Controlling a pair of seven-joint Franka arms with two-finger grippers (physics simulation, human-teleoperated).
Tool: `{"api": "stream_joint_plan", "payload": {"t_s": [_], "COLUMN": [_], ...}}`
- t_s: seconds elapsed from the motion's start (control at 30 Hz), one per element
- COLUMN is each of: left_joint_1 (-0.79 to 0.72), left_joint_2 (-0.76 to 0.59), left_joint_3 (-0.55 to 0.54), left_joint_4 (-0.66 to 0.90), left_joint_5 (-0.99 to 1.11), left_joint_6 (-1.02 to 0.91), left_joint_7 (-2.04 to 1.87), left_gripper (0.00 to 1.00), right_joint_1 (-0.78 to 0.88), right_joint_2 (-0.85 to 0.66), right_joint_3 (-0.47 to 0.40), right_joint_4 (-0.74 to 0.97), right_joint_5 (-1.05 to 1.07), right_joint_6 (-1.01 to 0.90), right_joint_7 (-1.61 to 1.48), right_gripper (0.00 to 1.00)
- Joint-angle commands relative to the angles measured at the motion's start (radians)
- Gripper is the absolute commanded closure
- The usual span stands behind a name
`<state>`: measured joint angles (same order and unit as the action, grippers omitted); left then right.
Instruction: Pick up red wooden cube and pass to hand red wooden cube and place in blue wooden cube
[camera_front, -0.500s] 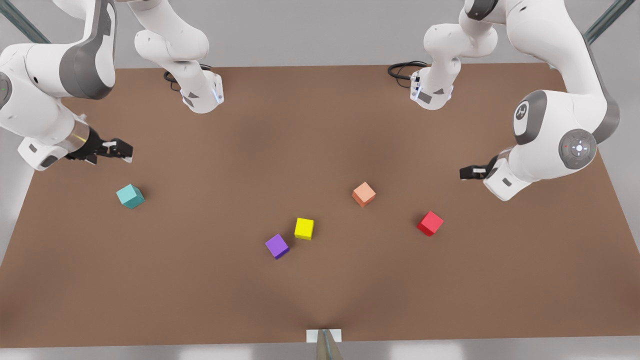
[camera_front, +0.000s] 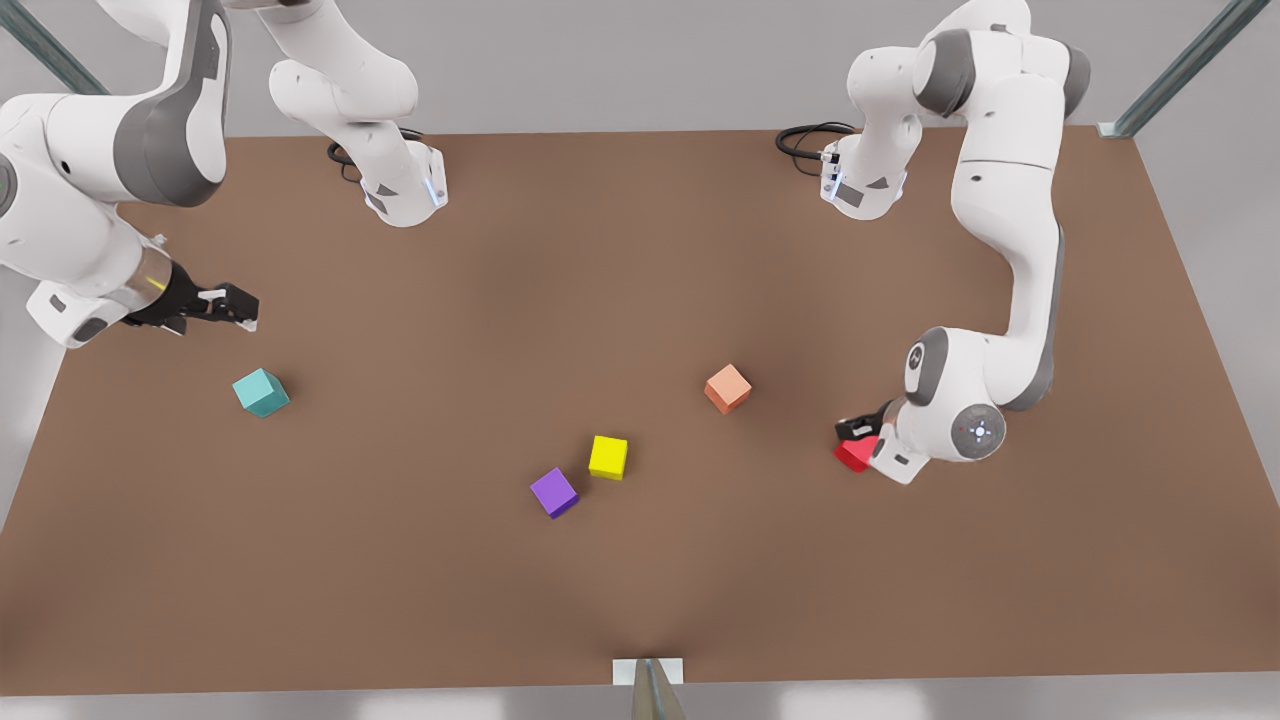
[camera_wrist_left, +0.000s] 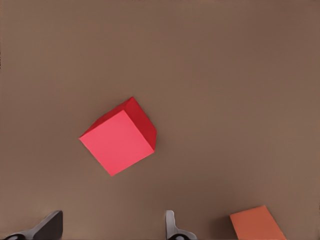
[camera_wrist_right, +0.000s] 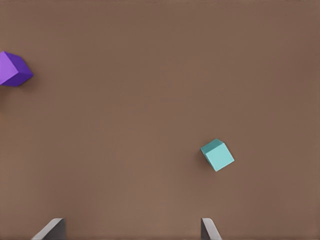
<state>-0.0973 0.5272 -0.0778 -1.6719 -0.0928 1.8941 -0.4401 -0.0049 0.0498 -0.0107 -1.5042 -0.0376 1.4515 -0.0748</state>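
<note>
1. We were on the first step, the pick: our left claw (camera_front: 856, 430) hung right over the red cube (camera_front: 853, 455) on the front view's right. The cube sat flat on the tabletop (camera_front: 640, 250), near the orange cube (camera_front: 727, 388).
2. From the left wrist view the fingers (camera_wrist_left: 172, 227) were spread wide and empty, with the red cube (camera_wrist_left: 120, 137) ahead of them rather than between them, turned at an angle to them.
3. Our right claw (camera_front: 228, 305) waited on the front view's left near the teal cube (camera_front: 261, 392), fingers (camera_wrist_right: 207, 229) apart, nothing held.
4. Next move, we reckoned: centre over the red cube, twist to match its faces, drop down, squeeze. Then hand it across.
</note>
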Motion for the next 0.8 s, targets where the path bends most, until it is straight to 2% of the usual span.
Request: {"api": "stream_joint_plan", "payload": {"t_s": [0.0,0.13,0.17,0.27,0.77], "left_joint_1": [0.001,0.011,0.016,0.019,0.019], "left_joint_2": [-0.012,-0.003,-0.003,0.005,0.039], "left_joint_3": [0.001,0.013,0.013,0.013,0.013], "left_joint_4": [-0.034,-0.095,-0.132,-0.140,-0.140], "left_joint_5": [-0.030,-0.035,-0.036,-0.064,-0.021], "left_joint_6": [0.264,0.322,0.391,0.436,0.408], "left_joint_7": [-0.798,-0.810,-0.793,-0.793,-0.686], "left_gripper": [0.00,0.00,0.00,0.00,0.00], "right_joint_1": [0.014,0.014,0.014,0.014,0.031], "right_joint_2": [0.004,0.010,0.010,0.010,0.025], "right_joint_3": [0.001,0.001,0.001,0.001,0.001], "right_joint_4": [0.001,0.002,0.002,0.001,0.002], "right_joint_5": [-0.002,-0.001,-0.001,-0.001,-0.002], "right_joint_6": [-0.008,-0.017,-0.017,-0.025,-0.042], "right_joint_7": [-0.017,-0.019,-0.020,-0.020,-0.017], "right_gripper": [0.00,0.00,0.00,0.00,0.00]}}
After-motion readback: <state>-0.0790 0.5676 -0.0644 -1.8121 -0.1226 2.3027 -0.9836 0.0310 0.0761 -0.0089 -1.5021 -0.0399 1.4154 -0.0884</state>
